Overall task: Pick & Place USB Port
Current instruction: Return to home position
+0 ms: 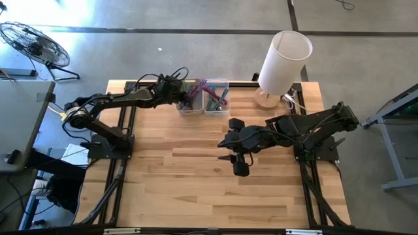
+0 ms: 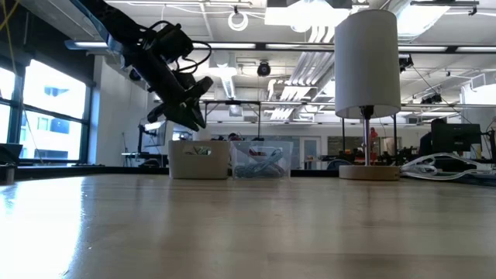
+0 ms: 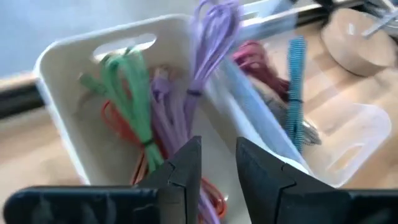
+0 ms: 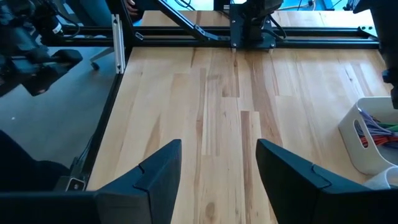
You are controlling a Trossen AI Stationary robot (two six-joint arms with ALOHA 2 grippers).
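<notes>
Here's the pale slatted wooden table [image 1: 215, 196] filling the middle of the high view. The tall white cylindrical lamp on a round wooden base [image 1: 284, 62] stands at the table's upper right. The right gripper [image 1: 225, 149] hangs at centre frame over bare boards, fingers half open and empty. The left gripper [image 1: 185, 96] hovers at upper centre, right above the opaque gray plastic bin [image 1: 189, 109]; its fingers [image 3: 186, 168] are parted by a narrow gap, nothing pinched. Touching that bin's right side sits the clear plastic bin [image 1: 216, 109]. In the gray bin lie the green USB cable [image 3: 127, 93], the violet USB cable [image 3: 208, 50] and an orange cable [image 3: 115, 121]. The blue and white USB cable [image 3: 296, 87] and a red cable [image 3: 252, 59] sit in the clear one.
</notes>
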